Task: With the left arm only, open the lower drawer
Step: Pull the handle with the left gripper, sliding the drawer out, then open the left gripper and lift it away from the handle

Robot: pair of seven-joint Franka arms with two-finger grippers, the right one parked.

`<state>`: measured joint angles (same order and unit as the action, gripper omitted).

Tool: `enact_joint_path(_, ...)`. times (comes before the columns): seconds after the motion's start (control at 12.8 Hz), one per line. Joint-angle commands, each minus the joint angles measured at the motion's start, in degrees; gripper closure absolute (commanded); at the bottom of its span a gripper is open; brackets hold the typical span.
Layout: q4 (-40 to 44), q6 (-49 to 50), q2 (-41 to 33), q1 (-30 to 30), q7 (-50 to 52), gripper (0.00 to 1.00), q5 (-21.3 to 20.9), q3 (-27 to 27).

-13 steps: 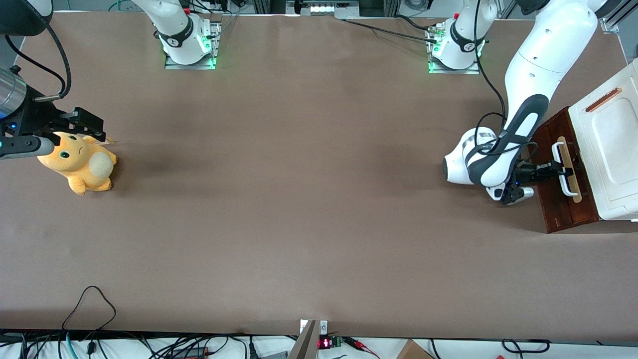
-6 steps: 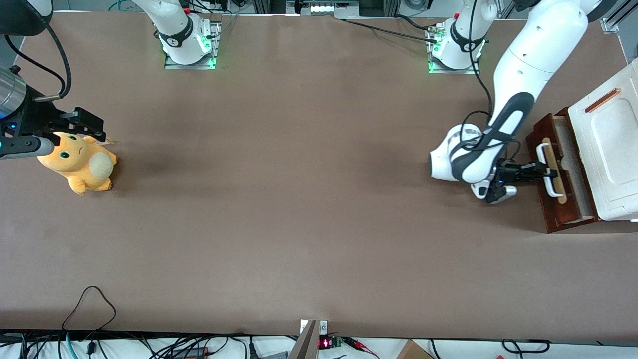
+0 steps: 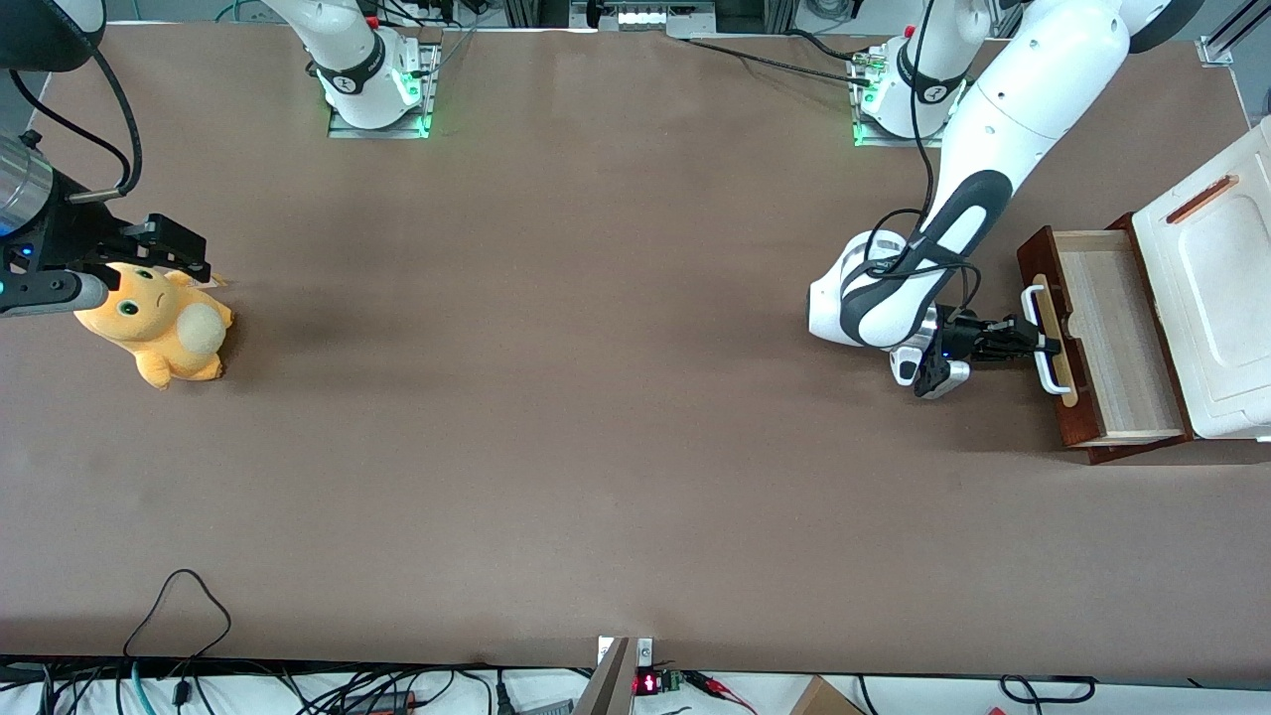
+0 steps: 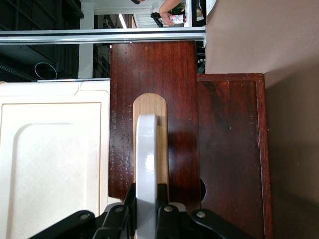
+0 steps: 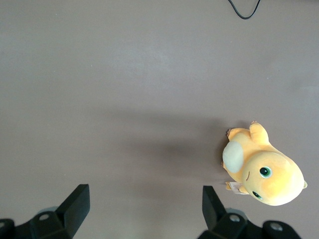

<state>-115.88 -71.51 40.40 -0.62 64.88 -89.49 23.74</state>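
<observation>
With its light plywood inside already showing, the lower drawer [image 3: 1107, 343] juts from under the white cabinet top [image 3: 1216, 288] at the working arm's end of the worktop [image 3: 596, 397]. The left arm's [image 3: 983, 149] end effector [image 3: 1033, 342] is clamped on the white loop handle [image 4: 146, 164]. A good pull runs straight along the drawer's travel, level, without twisting the handle.

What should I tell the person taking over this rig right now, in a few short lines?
Hand: the left arm has it shut on the white handle of the lower drawer.
Drawer: pulled well out from under the white cabinet; its pale wood inside shows and looks empty.
Done: grasp and most of the pull.
Left: probably pull a little more if full opening is wanted, then let go and back the arm away.
</observation>
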Motion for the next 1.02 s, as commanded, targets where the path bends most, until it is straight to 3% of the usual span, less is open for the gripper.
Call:
enact_joint_path(0.0,1.1,1.3,0.1,0.6,-0.2,0.11,-1.8,0.0)
enact_joint_path(0.08,1.0,1.0,0.1,0.6,-0.3,0.01,-1.8,0.0)
enact_joint_path(0.31,1.3,0.1,-0.6,0.7,-0.3,0.01,0.2,0.1)
enact_joint_path(0.63,6.8,-9.7,-8.4,0.2,-10.1,0.0,14.6,1.7)
enact_joint_path(0.94,9.5,-19.5,-19.3,-0.1,-16.7,0.0,37.1,1.3)
